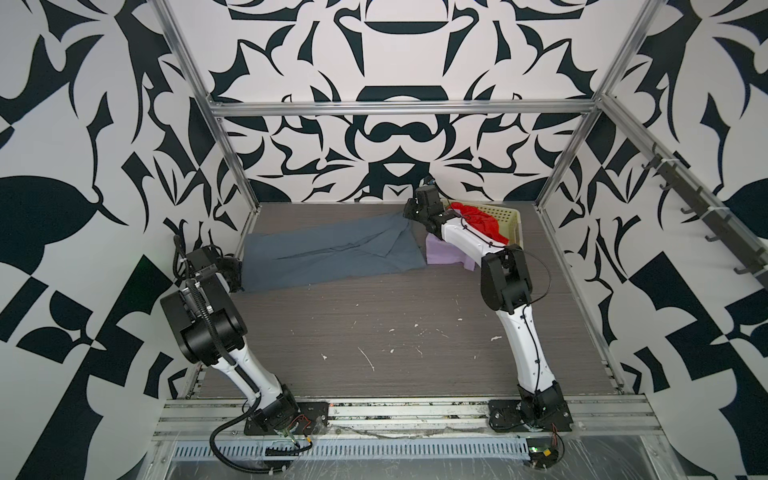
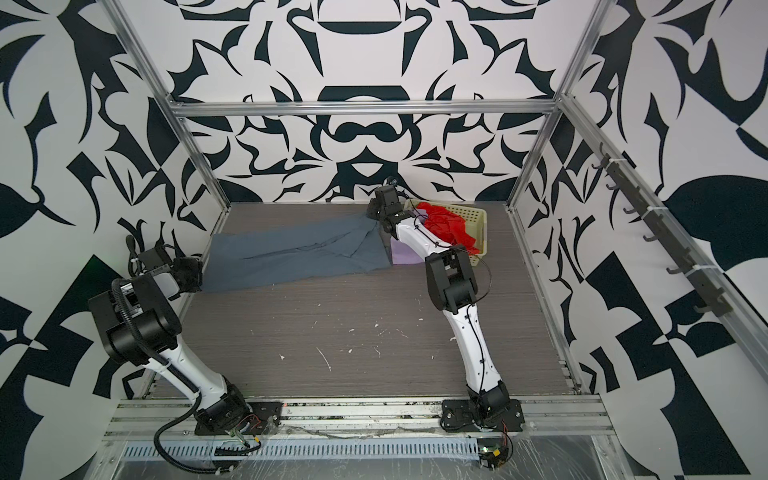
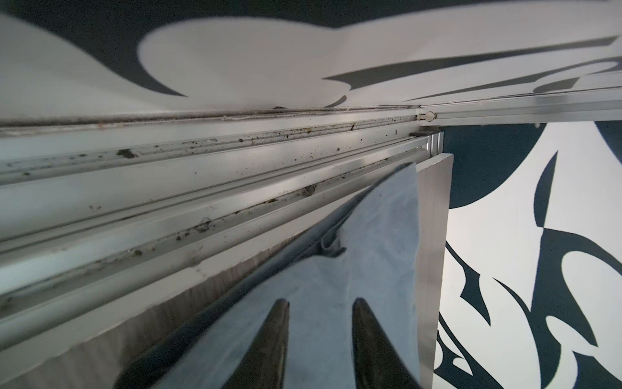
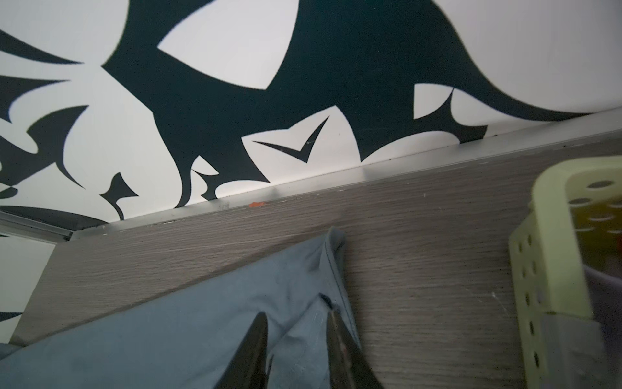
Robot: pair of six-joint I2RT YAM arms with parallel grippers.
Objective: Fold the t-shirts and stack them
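The slate blue-grey t-shirt lies folded into a long band across the back of the table. My left gripper is at its left end by the side rail. The jaws stand apart over the cloth. My right gripper is at the shirt's far right corner, with the jaws apart and a fold of hem lying between them. The pale lilac t-shirt sits folded under the right forearm. The red t-shirt lies crumpled in the basket.
A cream perforated basket stands at the back right, close to my right gripper. Aluminium frame rails run along the table's left and back edges. The bare wooden tabletop stretches in front of the shirts.
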